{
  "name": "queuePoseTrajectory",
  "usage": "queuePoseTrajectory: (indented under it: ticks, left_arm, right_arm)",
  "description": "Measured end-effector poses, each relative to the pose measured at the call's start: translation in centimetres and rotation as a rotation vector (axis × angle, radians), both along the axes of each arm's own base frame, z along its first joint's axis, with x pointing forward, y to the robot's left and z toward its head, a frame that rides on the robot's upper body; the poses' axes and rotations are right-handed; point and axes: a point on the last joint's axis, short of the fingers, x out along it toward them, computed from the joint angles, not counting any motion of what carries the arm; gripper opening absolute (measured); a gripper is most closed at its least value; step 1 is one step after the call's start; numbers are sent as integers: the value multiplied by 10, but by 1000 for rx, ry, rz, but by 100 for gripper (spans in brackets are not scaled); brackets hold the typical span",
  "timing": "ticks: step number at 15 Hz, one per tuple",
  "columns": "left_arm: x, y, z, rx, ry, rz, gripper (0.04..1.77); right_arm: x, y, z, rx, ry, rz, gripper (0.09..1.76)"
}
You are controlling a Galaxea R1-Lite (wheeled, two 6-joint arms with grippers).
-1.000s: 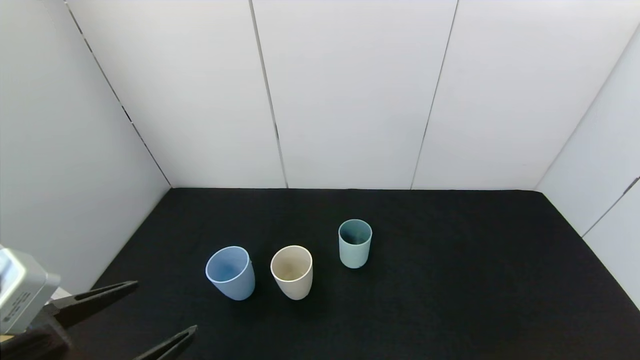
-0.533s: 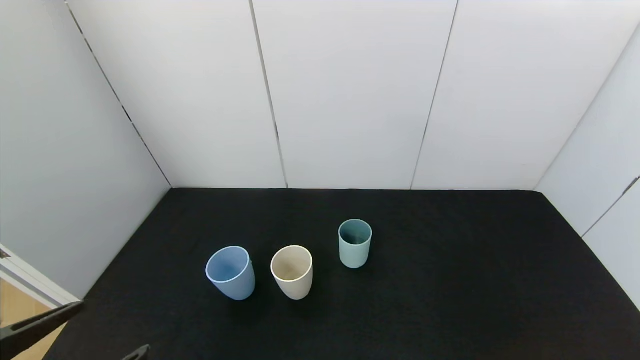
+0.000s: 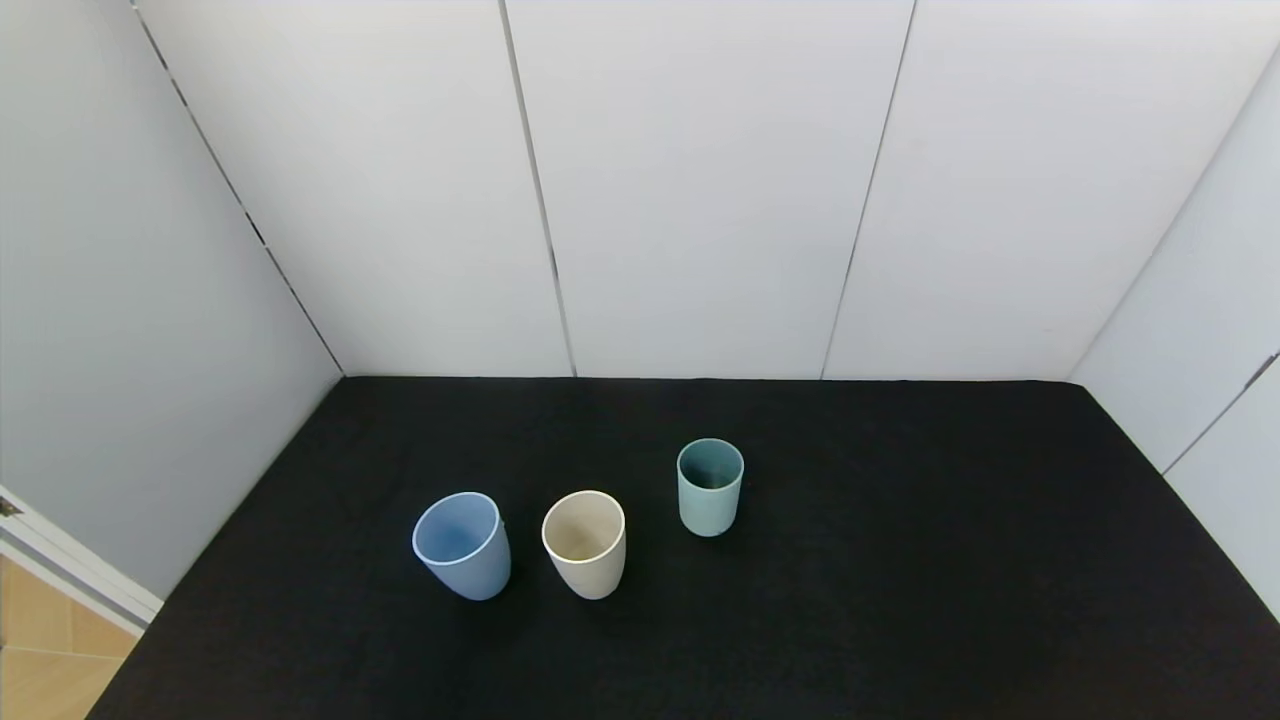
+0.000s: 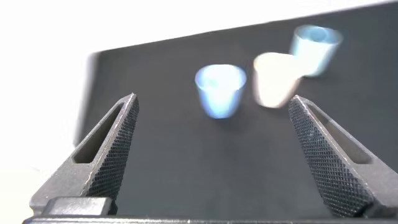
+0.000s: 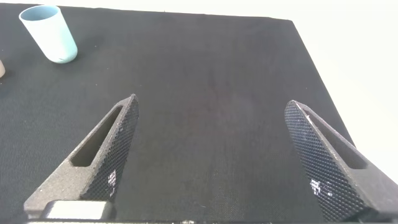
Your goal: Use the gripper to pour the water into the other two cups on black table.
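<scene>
Three cups stand upright on the black table (image 3: 900,600): a light blue cup (image 3: 461,545) on the left, a beige cup (image 3: 584,543) in the middle, a pale teal-green cup (image 3: 710,486) farther back on the right. No water shows. Neither gripper is in the head view. In the left wrist view my left gripper (image 4: 212,107) is open and empty, well short of the blue cup (image 4: 219,91), the beige cup (image 4: 276,79) and the teal cup (image 4: 315,49). My right gripper (image 5: 212,104) is open and empty over bare table, the teal cup (image 5: 49,33) far off.
White panel walls close the table at the back and on both sides. The table's left front corner meets a wooden floor (image 3: 50,660). The table's edge (image 5: 311,56) shows in the right wrist view.
My left gripper has drawn back toward the near left and left the head view. The cups have not moved.
</scene>
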Motion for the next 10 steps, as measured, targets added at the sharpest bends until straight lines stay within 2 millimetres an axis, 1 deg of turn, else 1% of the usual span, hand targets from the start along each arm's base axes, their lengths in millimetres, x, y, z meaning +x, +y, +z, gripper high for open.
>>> queuePoseTrajectory:
  ticks: [2,6,8,10]
  left_arm:
    - [-3,1,-8,-2,-5,46,172]
    - [-7,-1,-15,-2,0,42,172]
    - [-14,-3,-23,0,6,10,172]
    - [-18,-4,-34,1,2,16,172]
  right_arm:
    - [0,0,0,0,0,0,171]
    - [0,0,0,0,0,0,171]
    - [0,0,0,0,0,-1,171]
    - [0,0,0,0,0,0,171]
